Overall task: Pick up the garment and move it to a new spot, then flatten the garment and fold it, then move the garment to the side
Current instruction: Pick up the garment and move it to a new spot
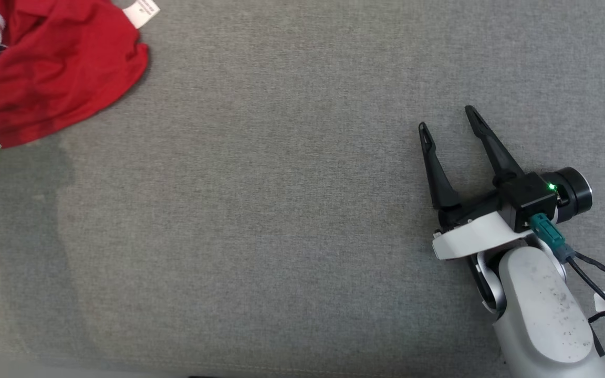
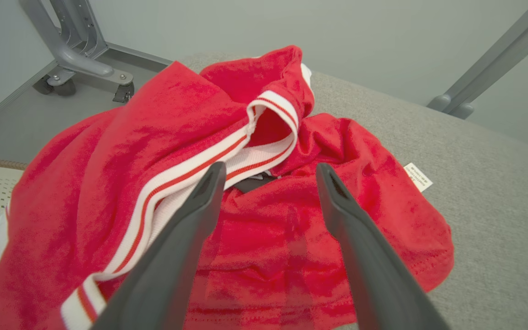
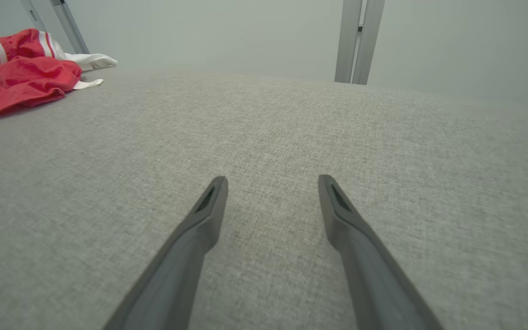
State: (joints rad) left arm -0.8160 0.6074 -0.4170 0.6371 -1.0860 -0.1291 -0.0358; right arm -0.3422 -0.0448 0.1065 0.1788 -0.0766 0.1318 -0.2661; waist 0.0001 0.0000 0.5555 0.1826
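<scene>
Garment (image 1: 66, 68), red with a white striped band (image 2: 190, 169), is lying crumpled at the far left corner of the grey tabletop (image 1: 302, 220). Part of it seems to be hanging past the edge.

Left tool (image 2: 271, 170) is hovering just over the heap, jaws spread wide, gripping nothing.

Risk: closing here is likely to be pinching several layers, or only the striped band, so the lift would be coming up bunched and making flattening harder.

Risk: a nudge instead of a clean pinch could be pushing cloth off the edge.

White cloth (image 3: 90, 60) is lying just beside the heap and could be getting caught too.

Care label (image 1: 142, 11) is sticking out at the garment's right side.

Right tool (image 1: 446, 117) is sitting over bare tabletop well apart at the right, jaws spread and empty. It is too far off to be helping if the garment sags from a single pinch.
</scene>
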